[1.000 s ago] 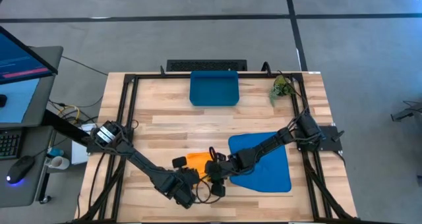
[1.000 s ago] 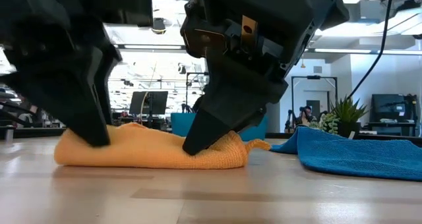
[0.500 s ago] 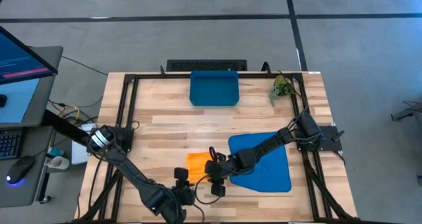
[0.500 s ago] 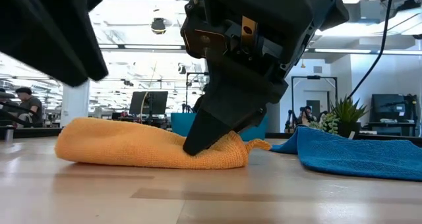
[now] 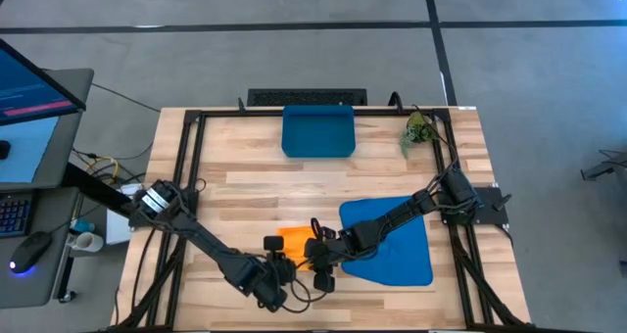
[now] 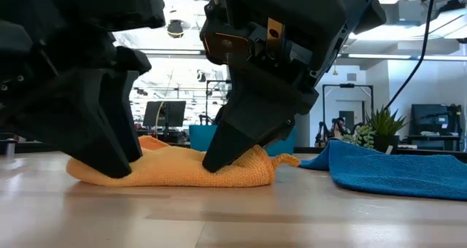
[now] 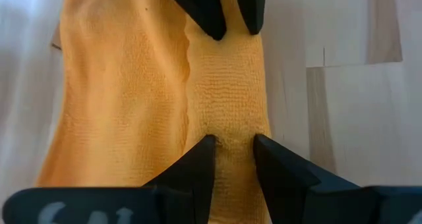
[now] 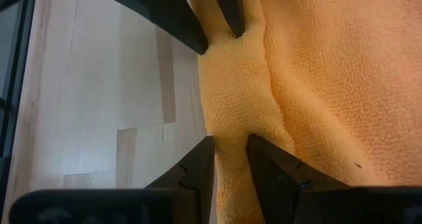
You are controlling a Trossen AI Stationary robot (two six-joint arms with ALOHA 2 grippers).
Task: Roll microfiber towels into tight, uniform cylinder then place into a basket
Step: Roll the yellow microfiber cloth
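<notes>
The orange-yellow towel [image 5: 294, 239] lies on the wood table near its front edge. Its near edge is rolled into a thick ridge [image 6: 182, 171]. My left gripper [image 5: 279, 266] is down on the ridge's left end, and my right gripper [image 5: 318, 257] is on its right end. Both are shut on the ridge. The bright blue towel [image 5: 392, 240] lies spread flat to the right, under my right arm. The dark-blue basket [image 5: 318, 130] stands at the far edge. My left gripper pinches the rolled ridge [image 7: 232, 133] of the orange towel's near edge, at its left end, one finger on each side. The fingers [image 6: 117, 157] slant down from above and the left. The roll rests on the table. My right gripper pinches the same rolled ridge [image 8: 231, 126] at its right end between its two fingers. The fingers [image 6: 219, 155] slant down from above and the right. The towel stays on the table, bunched where they meet it.
A small green plant [image 5: 419, 129] stands at the far right corner. Black frame rails [image 5: 186, 176] run along the table's left and right sides. Bare wood [image 5: 294, 181] lies between the towels and the basket.
My left gripper rose off the orange towel's left end and drew back toward the near edge. It then came down again onto the rolled ridge, with its wrist rolled. The towel's left end sagged flatter while free. My right gripper kept still.
</notes>
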